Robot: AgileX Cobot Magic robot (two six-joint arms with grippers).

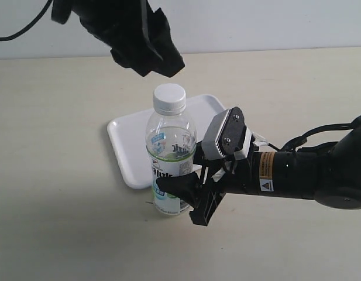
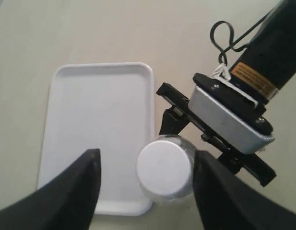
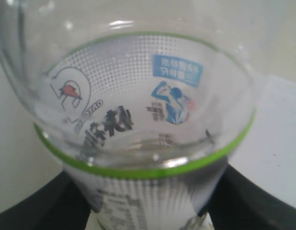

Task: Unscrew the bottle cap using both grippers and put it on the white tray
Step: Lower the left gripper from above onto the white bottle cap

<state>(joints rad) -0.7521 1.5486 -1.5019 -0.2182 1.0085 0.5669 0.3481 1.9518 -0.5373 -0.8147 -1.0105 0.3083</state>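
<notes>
Right gripper [image 1: 177,188] clamps bottle [image 1: 168,146]; bottle cap [image 1: 169,98] on; white tray [image 1: 124,146] just beside

Left arm [image 1: 110,23] reaches in from the far left, and the left gripper [image 1: 160,58] hangs high with its jaws parted. From its wrist, the two black fingers [image 2: 76,191] stand wide apart. Right arm [image 1: 309,172] lies low, stretched in from the right, with the grey block [image 1: 224,133] facing up. Right gripper [image 1: 179,187] is clamped on the bottle [image 1: 168,134], a finger [image 3: 253,201] on each side.
</notes>
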